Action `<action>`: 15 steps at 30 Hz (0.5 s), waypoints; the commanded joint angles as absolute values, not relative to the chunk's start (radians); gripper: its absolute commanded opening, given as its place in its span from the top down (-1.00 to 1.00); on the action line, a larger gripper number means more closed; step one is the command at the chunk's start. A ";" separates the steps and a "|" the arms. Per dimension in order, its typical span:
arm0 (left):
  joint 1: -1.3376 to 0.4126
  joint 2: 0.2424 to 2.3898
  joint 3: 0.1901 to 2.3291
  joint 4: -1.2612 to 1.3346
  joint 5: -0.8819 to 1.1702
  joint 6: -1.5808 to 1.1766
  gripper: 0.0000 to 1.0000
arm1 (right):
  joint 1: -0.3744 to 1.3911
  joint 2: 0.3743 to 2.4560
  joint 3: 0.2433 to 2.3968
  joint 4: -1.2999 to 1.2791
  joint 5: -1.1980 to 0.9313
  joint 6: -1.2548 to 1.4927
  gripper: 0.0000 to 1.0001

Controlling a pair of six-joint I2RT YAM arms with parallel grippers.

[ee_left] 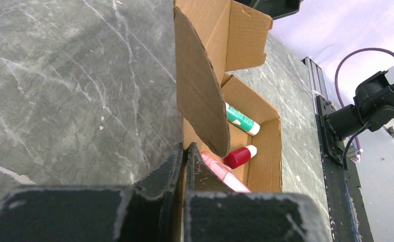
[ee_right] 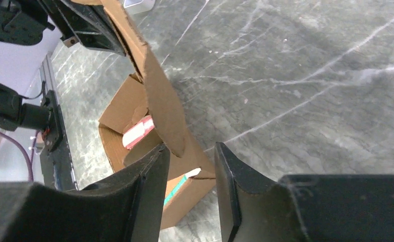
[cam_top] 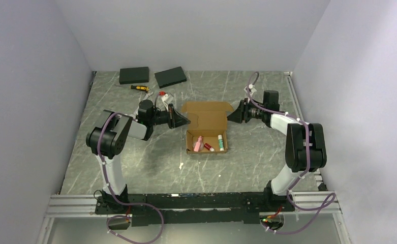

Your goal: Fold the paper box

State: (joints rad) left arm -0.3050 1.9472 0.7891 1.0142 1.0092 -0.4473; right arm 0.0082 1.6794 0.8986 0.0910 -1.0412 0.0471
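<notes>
**Right pincer** [ee_right: 190,157], black, two fingers. The jaws are spread and clamp nothing. The rounded tip of the box's right ear flap [ee_right: 165,106] hangs into the gap. It sits close to one finger [ee_right: 152,174] and clear of the other.

**Left pincer** [ee_left: 185,151], black, two fingers. The fingers are pressed together with no gap showing. The left ear flap [ee_left: 200,91] stands upright directly ahead of the tips, and its edge runs down to them. Whether that edge is nipped between them cannot be told.

**Paper box** [cam_top: 206,118], a plain brown corrugated cardboard mailer, unmarked.
- It lies between the two pincers, with one pincer at each end of its raised lid.
- The lid's long axis runs from pincer to pincer, so each arm is about equally near its own flap.
- The lid stands open off the tray's back edge.
- The tray [ee_left: 265,151] lies below both pincers, on the side toward the arm bases.

**Tray contents**, three loose pieces lying flat:
- a green-and-white tube [ee_left: 242,119], toward the right pincer's side
- a short white-capped red piece [ee_left: 239,156], in the middle
- a pink stick [ee_left: 224,174], nearest the left pincer

**Judgement.** The lid is not yet closed. The coming move likely turns on both ear flaps swinging inward before the lid tips down over the tray. The right jaws would first need to close on their flap.

**Beyond the left pincer**, away from the bases and well apart from the box:
- two black flat rectangular slabs [cam_top: 134,75]
- a small yellow-and-black tool [cam_top: 140,88]

Both rest on the grey veined table [cam_top: 257,162].
</notes>
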 commanded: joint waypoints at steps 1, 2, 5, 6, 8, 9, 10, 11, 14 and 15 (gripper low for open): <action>-0.316 1.906 0.778 1.011 1.023 -0.406 1.00 | 0.048 1.647 0.919 0.077 -1.115 -0.042 0.13; -0.316 1.905 0.777 1.008 1.024 -0.403 1.00 | 0.057 1.647 0.920 0.069 -1.112 -0.052 0.09; -0.319 1.896 0.775 1.003 1.026 -0.393 1.00 | 0.076 1.653 0.926 0.061 -1.062 -0.060 -0.01; -0.319 1.895 0.774 1.003 1.027 -0.390 1.00 | 0.078 1.663 0.933 0.055 -1.042 -0.059 -0.01; -0.321 1.894 0.774 1.005 1.030 -0.390 1.00 | 0.079 1.690 0.950 0.044 -1.023 -0.053 0.03; -0.322 1.895 0.775 1.006 1.033 -0.391 1.00 | 0.080 1.698 0.954 0.043 -1.017 -0.051 0.08; -0.323 1.896 0.774 1.007 1.034 -0.392 1.00 | 0.080 1.702 0.953 0.053 -1.013 -0.043 0.18; -0.324 1.895 0.773 1.007 1.035 -0.392 1.00 | 0.078 1.706 0.952 0.061 -1.013 -0.037 0.29; -0.327 1.897 0.775 1.009 1.034 -0.390 1.00 | 0.085 1.712 0.956 0.066 -1.009 -0.037 0.73; -0.328 1.897 0.775 1.010 1.036 -0.392 1.00 | 0.089 1.712 0.954 0.068 -1.007 -0.037 0.77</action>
State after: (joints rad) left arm -0.3115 1.9335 0.7792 1.0039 1.0092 -0.4198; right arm 0.0780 1.7054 0.9180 0.0463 -1.0111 -0.0242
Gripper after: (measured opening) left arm 0.057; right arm 0.165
